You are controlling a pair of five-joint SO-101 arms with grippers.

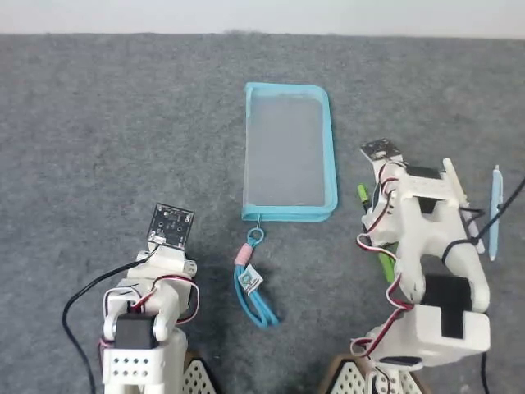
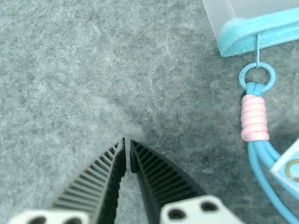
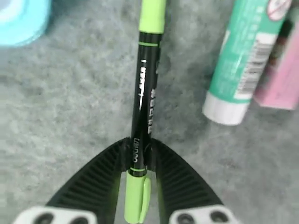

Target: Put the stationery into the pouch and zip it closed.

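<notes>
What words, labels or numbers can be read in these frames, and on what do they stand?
On the green pen: white print along the black barrel, too blurred to quote.
On the glue stick: a barcode and small print, too blurred to read.
On the tag of the pouch strap: a round mark, no legible letters.

I see table [image 1: 98,123] covered edge to edge in grey felt [image 2: 70,70]. Felt mottled, fuzzy, fibres plain in my wrist feeds. Table's far edge meets pale wall [image 1: 262,16]: plain off-white strip across top of high view. Light even. Shadows soft and faint, sitting close to whatever casts them.
</notes>
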